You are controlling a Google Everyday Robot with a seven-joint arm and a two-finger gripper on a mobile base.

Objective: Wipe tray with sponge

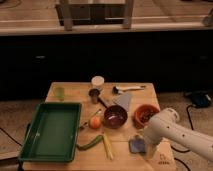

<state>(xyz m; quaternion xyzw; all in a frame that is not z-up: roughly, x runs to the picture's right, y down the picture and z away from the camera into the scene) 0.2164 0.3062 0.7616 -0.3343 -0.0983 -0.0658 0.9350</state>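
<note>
On a wooden table [70,91] before dark cabinets, the gripper [148,148] meets the small blue-grey rectangular sponge [137,145] right of the large dark-green plastic tray [30,148].

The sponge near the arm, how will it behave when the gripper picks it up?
The sponge is a small flat pad, so probably light and soft; it may squash when pinched. Lying flat on the wooden table, it should not roll. The gripper is beside it, at its right edge.

Dim, soft-focus, perhaps overhead light.
</note>
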